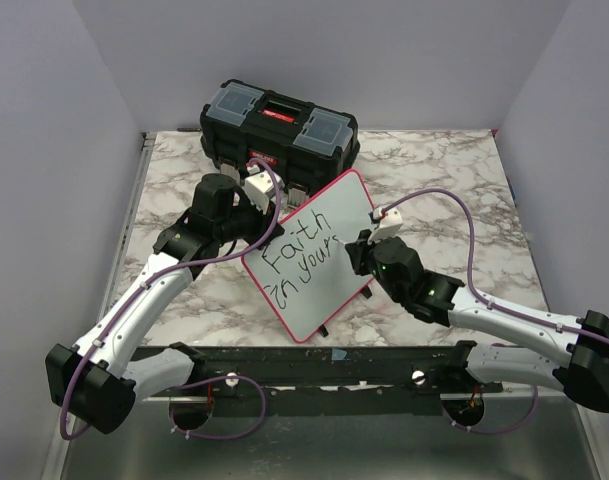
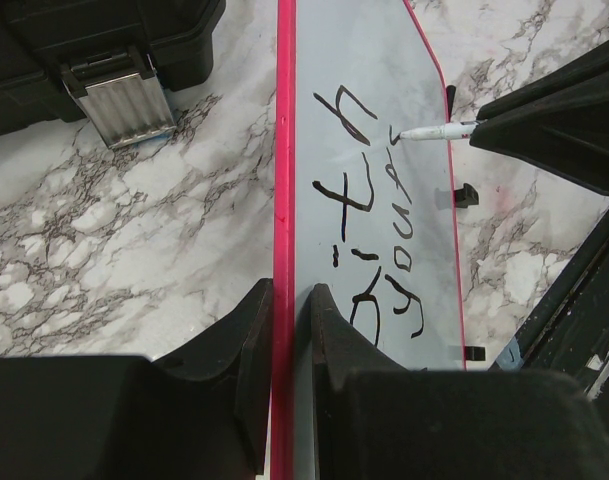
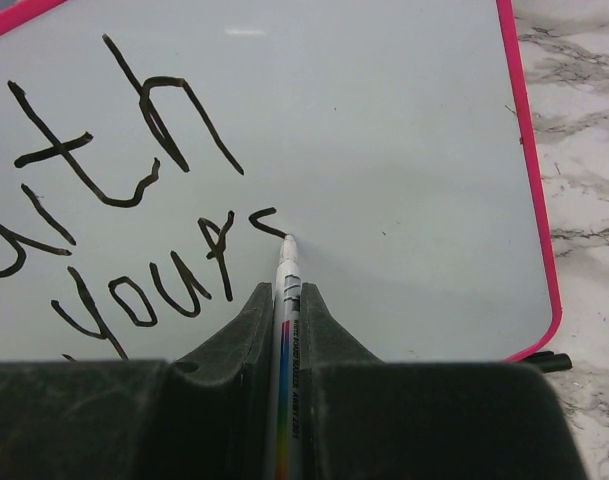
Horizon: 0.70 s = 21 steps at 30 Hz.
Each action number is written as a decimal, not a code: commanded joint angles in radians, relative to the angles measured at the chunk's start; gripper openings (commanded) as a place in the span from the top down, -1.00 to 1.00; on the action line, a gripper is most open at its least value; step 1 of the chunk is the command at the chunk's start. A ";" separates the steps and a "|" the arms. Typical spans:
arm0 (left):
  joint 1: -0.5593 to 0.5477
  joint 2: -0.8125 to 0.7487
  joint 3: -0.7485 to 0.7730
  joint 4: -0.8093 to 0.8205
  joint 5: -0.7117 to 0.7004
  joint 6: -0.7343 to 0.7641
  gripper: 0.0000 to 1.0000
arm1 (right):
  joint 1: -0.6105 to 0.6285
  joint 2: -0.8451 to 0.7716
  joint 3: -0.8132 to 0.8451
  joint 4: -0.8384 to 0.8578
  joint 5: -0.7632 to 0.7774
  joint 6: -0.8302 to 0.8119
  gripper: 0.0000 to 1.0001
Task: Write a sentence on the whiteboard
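Board: the whiteboard (image 1: pixel 346 205) sits mid-frame in the top view, propped at a tilt over the marble table (image 1: pixel 454 180). Its long axis runs from lower left to upper right, and the black toolbox (image 1: pixel 279 125) stands just behind its upper end.
Left gripper: the left gripper (image 2: pixel 287 295) is pinched narrow on the board's red rim, one finger on each face (bottom centre of the left wrist view, rim seen edge-on). It holds the long edge above "Faith", near where the line starts.
Right gripper: the right gripper (image 3: pixel 284 295) is clamped on the marker (image 3: pixel 287 262). The barrel runs straight up the middle of the right wrist view, and its tip touches the white surface.
Lettering: the sentence (image 3: pixel 134 200) reads "Faith" over "in your", plus a short hooked stroke after the r (the start of an s, I judge). The rest is not yet written.
Deciding relation: the tip rests at the lower end of that hook, and bare board lies to the right of it, toward the right-hand rim of the right wrist view. The writing line follows the long axis, so coming strokes should lead away from the left gripper toward the unheld upper-right end in the top view.
Nearer arm: the right, with the pen on the surface; the left only steadies.
Risk: pressing near the free end may rock the board (a judgement).
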 commanded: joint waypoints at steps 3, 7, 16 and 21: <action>-0.008 -0.010 0.007 0.007 -0.024 0.052 1.00 | -0.005 0.002 -0.024 -0.056 -0.022 -0.014 0.99; -0.007 -0.010 0.007 0.006 -0.022 0.053 1.00 | -0.005 -0.003 -0.035 -0.057 -0.073 -0.030 0.99; -0.007 -0.009 0.007 0.007 -0.024 0.054 1.00 | -0.005 0.014 -0.021 -0.057 -0.157 -0.044 0.99; -0.007 -0.007 0.007 0.005 -0.024 0.054 1.00 | -0.005 0.041 0.004 -0.057 -0.175 -0.051 0.99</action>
